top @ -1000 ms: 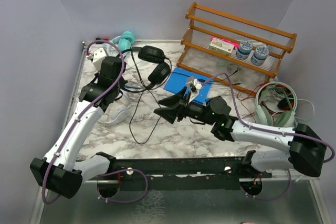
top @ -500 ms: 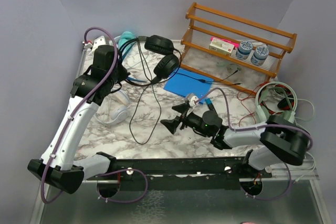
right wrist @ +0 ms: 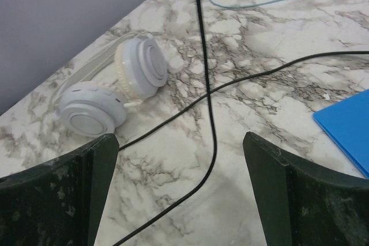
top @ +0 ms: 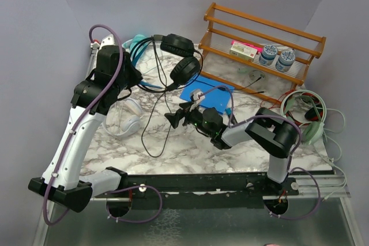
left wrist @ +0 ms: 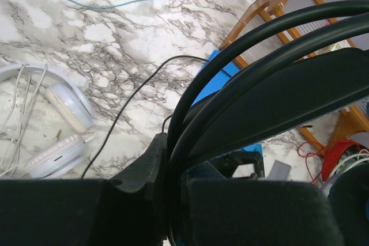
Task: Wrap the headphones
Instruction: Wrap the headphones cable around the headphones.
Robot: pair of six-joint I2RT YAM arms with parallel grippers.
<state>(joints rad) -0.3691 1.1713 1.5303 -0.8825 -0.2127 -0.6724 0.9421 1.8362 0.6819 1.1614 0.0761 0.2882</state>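
The left gripper (left wrist: pixel 173 200) is clamped on the headband of the black headphones (top: pixel 180 59) and holds them up above the back left of the table (top: pixel 253 142). The two earcups hang to its right, and the cable (top: pixel 151 125) drops from them to the marble. In the top view the arm covers the fingers; the wrist view shows the band pinched between them.

The right gripper (right wrist: pixel 179 142) is spread wide and holds nothing. It sits low over the table's middle, the hanging cable running between its fingers (right wrist: pixel 81 188) without touching either.

The white headphones (right wrist: pixel 115 90) lie flat on the table beside the left arm. A teal headset (top: pixel 136 42) at the back is mostly hidden behind that arm. A pale green headset (top: pixel 302 113) lies at the right edge among red wires, its shape hard to make out.

A blue pad (top: pixel 210 91) lies below the earcups. The wooden rack (top: pixel 265 24) at the back right holds a box (top: pixel 243 49) and two jars (top: pixel 277 57).
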